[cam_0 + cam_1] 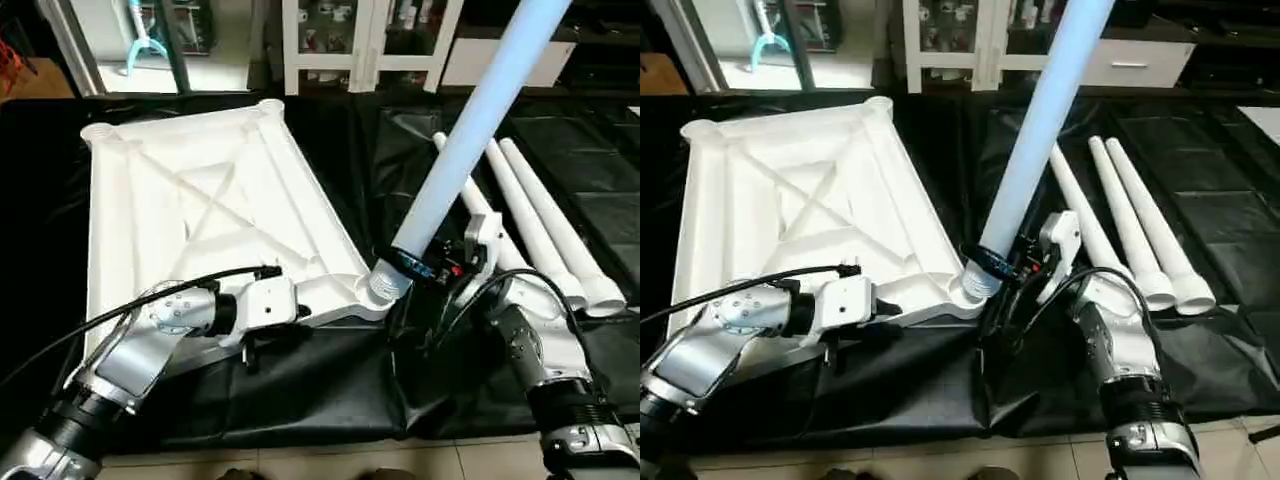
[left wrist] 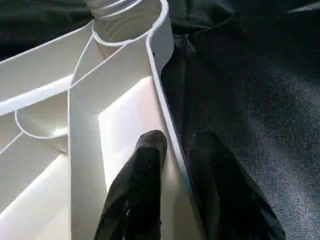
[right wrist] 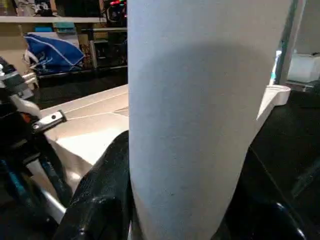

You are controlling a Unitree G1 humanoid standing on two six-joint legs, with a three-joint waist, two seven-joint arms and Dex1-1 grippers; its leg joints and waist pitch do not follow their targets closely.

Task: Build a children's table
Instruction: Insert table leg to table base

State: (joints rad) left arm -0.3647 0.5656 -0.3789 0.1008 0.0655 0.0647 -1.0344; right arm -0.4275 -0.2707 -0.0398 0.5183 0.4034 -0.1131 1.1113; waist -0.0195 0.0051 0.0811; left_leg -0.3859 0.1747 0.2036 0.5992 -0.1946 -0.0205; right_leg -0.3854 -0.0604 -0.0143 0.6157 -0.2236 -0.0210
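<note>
The white tabletop (image 1: 200, 190) lies upside down on black cloth, its X-ribs facing up. One white leg (image 1: 470, 130) stands tilted in the near right corner socket (image 1: 385, 285). My right gripper (image 1: 435, 268) is shut on that leg just above the socket, and the leg sits between its black fingers (image 3: 105, 195) in the right wrist view. My left gripper (image 2: 182, 165) is at the tabletop's near rim, left of that corner. It is open, with one finger inside the rim wall and one outside over the cloth. Three more legs (image 1: 1130, 215) lie side by side to the right.
The black cloth (image 1: 330, 390) ends near the front, where pale floor (image 1: 300, 465) shows. White cabinets (image 1: 370, 40) stand behind the work. A black cable (image 1: 150, 295) arcs over my left forearm.
</note>
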